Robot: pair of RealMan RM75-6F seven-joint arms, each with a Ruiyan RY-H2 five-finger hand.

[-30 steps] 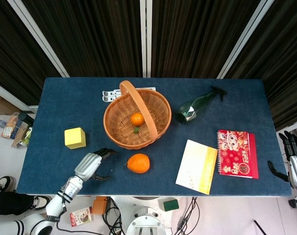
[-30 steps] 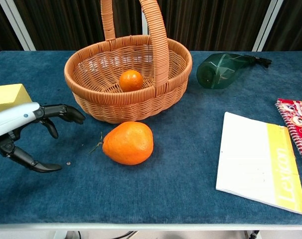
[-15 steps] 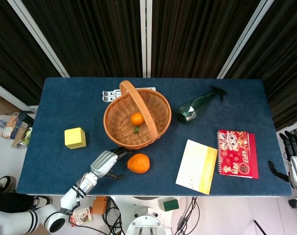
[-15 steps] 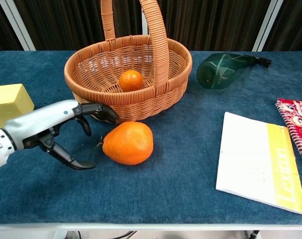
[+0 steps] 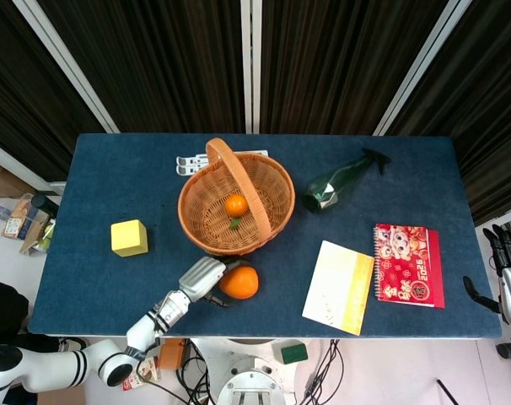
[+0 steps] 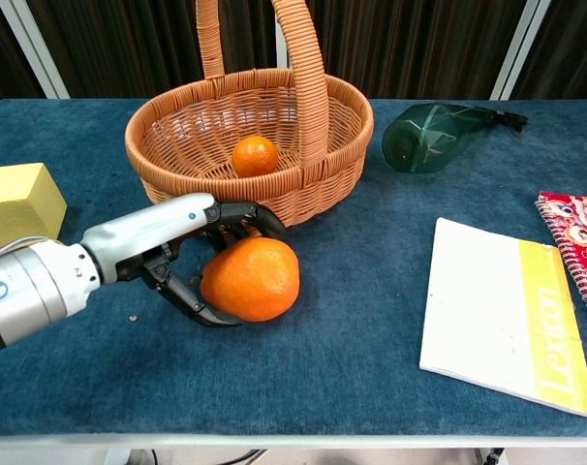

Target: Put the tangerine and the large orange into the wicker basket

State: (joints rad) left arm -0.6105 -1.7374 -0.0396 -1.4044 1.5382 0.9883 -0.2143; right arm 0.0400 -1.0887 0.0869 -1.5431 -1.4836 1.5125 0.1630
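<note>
While our left hand [image 6: 182, 254] cups fingers around the large round orange [image 6: 250, 279] just before the woven wicker basket [image 6: 177, 184], our right hand [image 5: 510, 283] hangs, fingers apart, beyond the table edge.

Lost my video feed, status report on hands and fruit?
Left hand cupping large orange on table, not lifted. Right hand idle off table edge. Tangerine in wicker basket. Basket handle arches overhead.
</note>
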